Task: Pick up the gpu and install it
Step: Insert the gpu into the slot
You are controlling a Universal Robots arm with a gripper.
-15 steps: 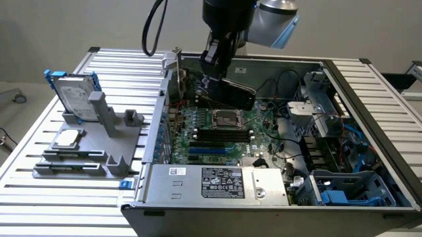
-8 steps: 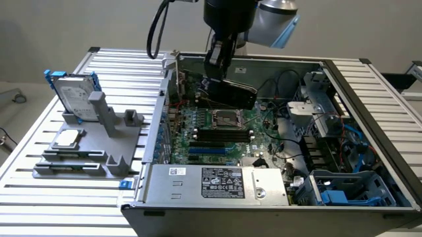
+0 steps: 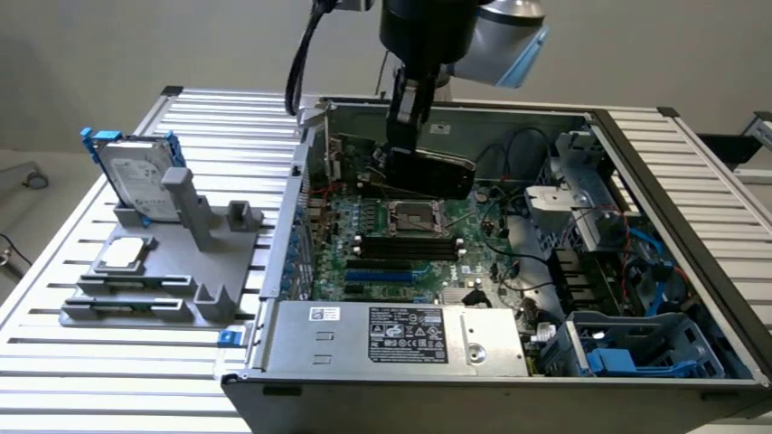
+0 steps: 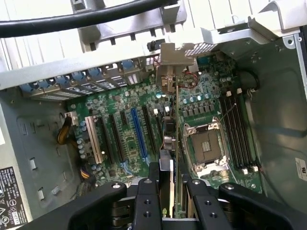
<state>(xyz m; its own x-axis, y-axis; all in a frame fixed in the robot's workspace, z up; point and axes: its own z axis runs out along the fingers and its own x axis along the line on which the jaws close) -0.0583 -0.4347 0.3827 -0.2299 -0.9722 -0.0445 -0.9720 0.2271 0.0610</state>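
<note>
Gripper is clamping the gpu edge-on between its fingers | gpu is standing upright inside the open computer case, over the motherboard, between blue slot and CPU socket | hard drive is sitting outside on grey fixture

The arm ends in a rounded silver-grey joint with a light blue cap on its side toward the exterior view's right, and next to it sits a glossy black cylindrical housing. A thick black cable, smooth and unmarked, loops down beside that housing. The gripper is matt black all over, built of two flat, slab-like fingers with small round holes in their faces, flanked by chunky angled link bars that carry bright silver pin heads at their joints.
</note>
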